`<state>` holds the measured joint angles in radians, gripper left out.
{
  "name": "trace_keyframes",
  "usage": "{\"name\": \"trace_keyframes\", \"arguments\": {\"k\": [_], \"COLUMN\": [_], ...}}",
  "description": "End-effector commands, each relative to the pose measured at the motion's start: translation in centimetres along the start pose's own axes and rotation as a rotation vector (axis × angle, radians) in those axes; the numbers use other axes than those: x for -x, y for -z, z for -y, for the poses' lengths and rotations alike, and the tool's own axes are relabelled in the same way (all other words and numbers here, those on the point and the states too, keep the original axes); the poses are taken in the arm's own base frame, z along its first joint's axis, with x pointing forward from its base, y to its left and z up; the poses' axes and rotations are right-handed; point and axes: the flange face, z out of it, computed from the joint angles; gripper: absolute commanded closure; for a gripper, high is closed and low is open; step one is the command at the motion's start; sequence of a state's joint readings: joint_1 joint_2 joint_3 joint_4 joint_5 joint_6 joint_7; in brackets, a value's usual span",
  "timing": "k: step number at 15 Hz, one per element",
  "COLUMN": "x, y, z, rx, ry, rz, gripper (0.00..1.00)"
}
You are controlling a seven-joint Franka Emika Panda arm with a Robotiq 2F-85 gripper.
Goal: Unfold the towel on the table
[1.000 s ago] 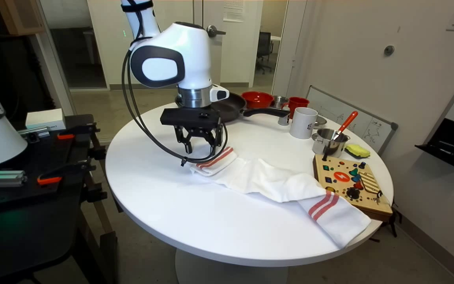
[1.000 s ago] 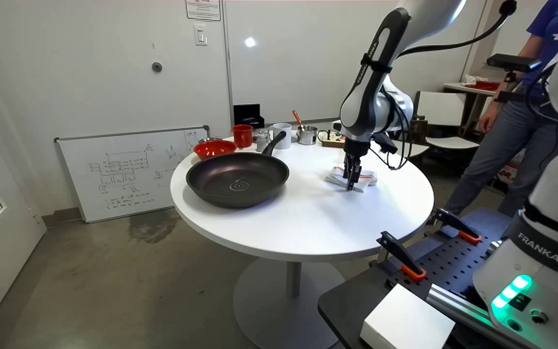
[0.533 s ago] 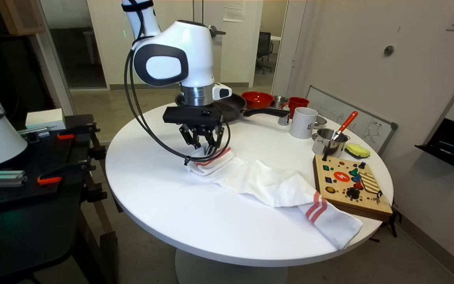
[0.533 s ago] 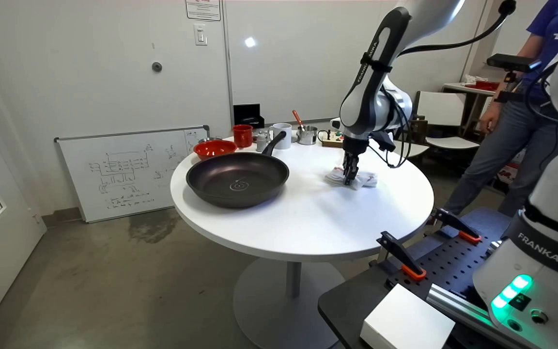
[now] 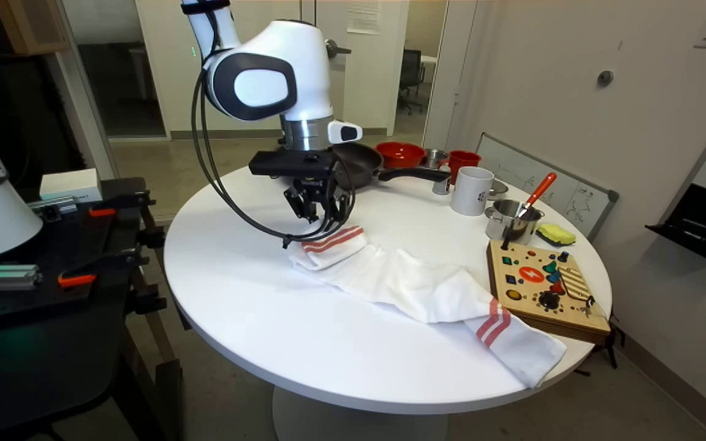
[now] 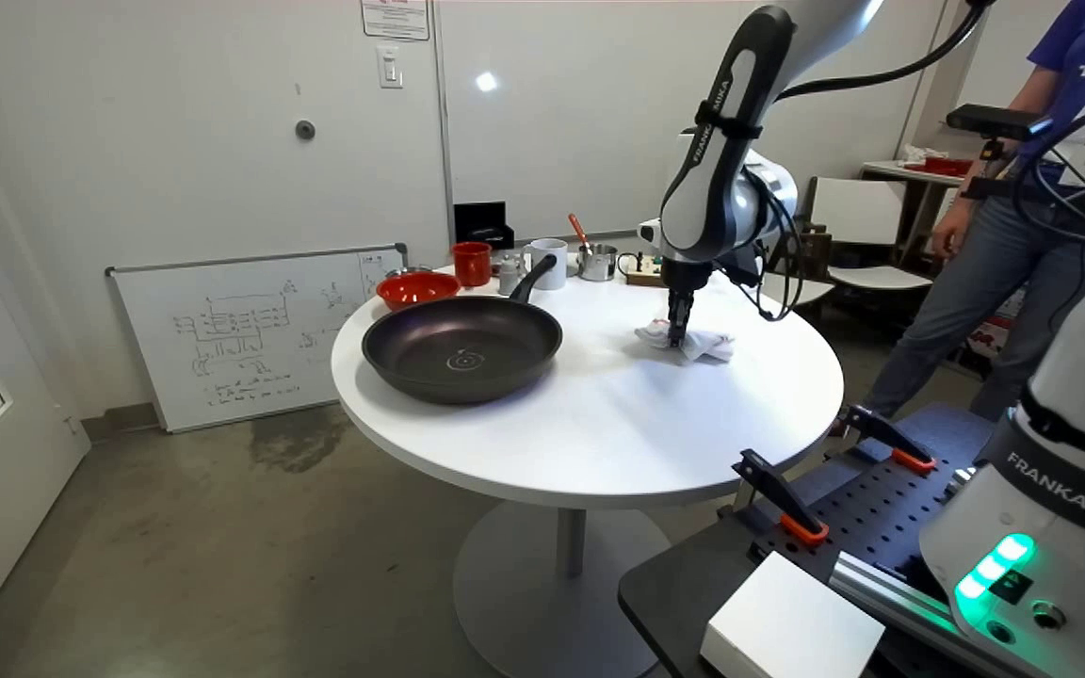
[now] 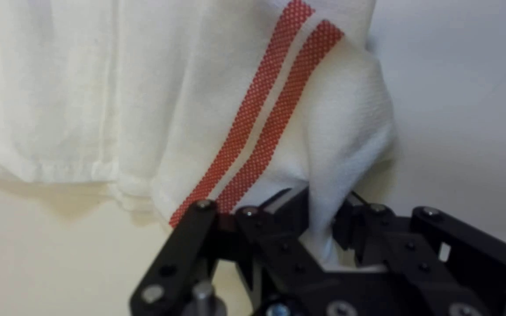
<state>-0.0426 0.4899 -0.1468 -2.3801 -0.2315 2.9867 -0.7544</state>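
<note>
Two red stripes (image 7: 253,101) run slantwise down to the tool (image 7: 321,215) in the wrist view, on the end of the towel (image 5: 402,282) held there. The tool points down and is clenched on white cloth: a narrow fold passes between its fingers (image 7: 294,219). Whether that fold is lifted off the bench (image 5: 304,343) cannot be told. From under the tool the towel stretches away over the bench as a long rumpled strip. In an exterior view a striped flap lies doubled over just beside the tool, while the end farthest from it bends off at an angle near the bench edge, a second pair of stripes across it. Well apart from the tool sits a dark frying pan (image 6: 462,353). In an exterior view, to the right of the tool and well apart from it, stand a red mug (image 5: 463,160), a white mug (image 5: 471,191) and a metal pot (image 5: 526,228) with a red-handled utensil (image 5: 540,188) leaning in it. Farther right of the tool are a yellow sponge (image 5: 555,234), near the pot, and a wooden board (image 5: 527,291) with coloured knobs, near the towel's far end
</note>
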Motion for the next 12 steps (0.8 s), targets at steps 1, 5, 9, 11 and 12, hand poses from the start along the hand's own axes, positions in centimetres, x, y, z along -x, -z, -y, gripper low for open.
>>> {"name": "trace_keyframes", "arguments": {"k": [1,5,9,11,12], "x": [-1.2,-2.6,-3.6,-3.5,-3.3], "y": [2.0,2.4,2.4,2.1,1.9], "z": [1.0,2.2,2.5,1.2,0.5], "rx": [0.008,0.023,0.071,0.003,-0.032], "ry": [-0.027,-0.024,-0.033,-0.082,-0.117], "rz": [0.042,0.083,0.087,0.135,0.165], "gripper": [0.95,0.95,0.95,0.96,0.95]}}
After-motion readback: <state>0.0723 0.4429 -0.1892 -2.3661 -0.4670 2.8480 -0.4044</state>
